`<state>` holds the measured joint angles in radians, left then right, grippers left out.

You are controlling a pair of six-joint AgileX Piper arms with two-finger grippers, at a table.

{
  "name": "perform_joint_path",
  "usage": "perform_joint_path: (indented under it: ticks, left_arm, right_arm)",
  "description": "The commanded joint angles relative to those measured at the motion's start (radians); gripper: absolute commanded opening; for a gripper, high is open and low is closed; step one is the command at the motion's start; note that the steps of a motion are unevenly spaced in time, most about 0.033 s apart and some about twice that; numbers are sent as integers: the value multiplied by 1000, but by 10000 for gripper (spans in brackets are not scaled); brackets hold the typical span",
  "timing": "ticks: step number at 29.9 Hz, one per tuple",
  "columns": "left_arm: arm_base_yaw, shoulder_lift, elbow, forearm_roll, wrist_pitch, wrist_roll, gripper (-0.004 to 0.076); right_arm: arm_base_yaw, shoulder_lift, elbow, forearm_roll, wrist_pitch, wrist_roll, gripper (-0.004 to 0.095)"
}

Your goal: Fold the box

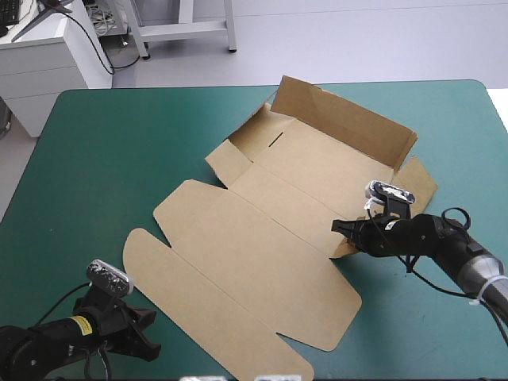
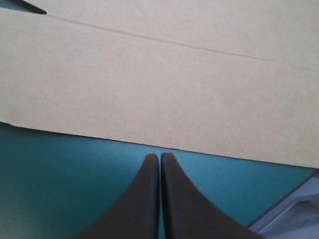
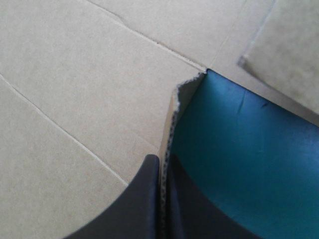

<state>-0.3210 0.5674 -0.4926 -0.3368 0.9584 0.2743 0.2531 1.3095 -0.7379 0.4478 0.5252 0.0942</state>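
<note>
The brown box (image 1: 262, 238) lies mostly flat across the middle of the teal-green table, its far wall (image 1: 345, 119) raised along the back. My right gripper (image 1: 343, 229) is at the box's right side, shut on a small side flap (image 3: 172, 124) whose cut edge stands up between the black fingers (image 3: 142, 199). My left gripper (image 1: 147, 337) hovers low near the table's front left, shut with nothing in it. In the left wrist view its tips (image 2: 160, 158) hover over the cover just short of the box's near edge (image 2: 149, 89).
Bare teal-green cover (image 1: 103, 159) stretches to the left and behind the box. A flat corner flap (image 1: 417, 182) lies at the far right of the box. A white cabinet (image 1: 40, 55) stands beyond the table's far left corner.
</note>
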Motion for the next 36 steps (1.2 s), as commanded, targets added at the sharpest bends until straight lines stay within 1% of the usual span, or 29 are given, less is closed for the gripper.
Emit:
perform_joint_path:
  ticks: [1, 3, 9, 13, 16, 22, 25, 28, 32, 36]
  left_arm:
    - [1, 3, -24, -29, -38, 1, -8]
    - [1, 3, -24, -29, -38, 1, -8]
    - [1, 3, -24, -29, -38, 1, -8]
    - [1, 3, -24, -29, -38, 1, -8]
    - [1, 3, -24, -29, -38, 1, -8]
    - [1, 3, -24, -29, -38, 1, -8]
    - [1, 3, -24, -29, -38, 1, -8]
    - [1, 3, -24, -29, -38, 1, -8]
    - [1, 3, -24, -29, -38, 1, -8]
    - [1, 3, -24, -29, -40, 1, -8]
  right_arm:
    - [-5, 40, -98, -21, 61, -94, -17]
    - [-5, 64, -148, -49, 104, -109, -18]
    - [-5, 179, -394, -225, 338, -120, -17]
    - [-5, 254, -561, -306, 477, -156, -17]
    - [-5, 309, -683, -313, 576, -247, -19]
    - [-5, 413, -907, -313, 716, -391, -19]
    - [-5, 444, -971, -315, 726, -503, -19]
    - [-5, 462, -1005, -315, 717, -685, -19]
    - [-5, 472, -1018, -317, 661, -840, -19]
    - [-5, 480, -1018, -309, 597, -957, -19]
